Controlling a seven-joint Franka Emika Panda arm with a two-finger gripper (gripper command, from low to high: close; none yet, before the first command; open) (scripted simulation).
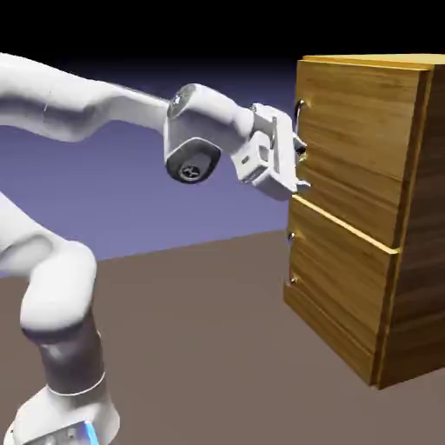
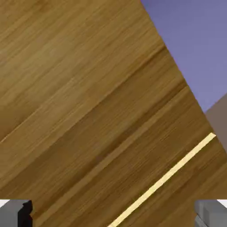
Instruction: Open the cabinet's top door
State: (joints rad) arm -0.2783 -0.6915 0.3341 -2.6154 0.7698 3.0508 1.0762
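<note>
1. Gripper (image 1: 303,166) jaws wide apart, beside the handle edge of the top door (image 1: 356,139).
2. Door sits above the lower panel (image 1: 339,269), yellow seam between.
3. Hand view: backdrop past the cabinet's slanting edge (image 2: 175,66).

One robot arm (image 1: 65,100), two fingers (image 2: 213,213), one cabinet (image 1: 426,209), two front panels (image 1: 356,122) and, as far as the partly covered upper one shows, two handles (image 1: 291,236).
</note>
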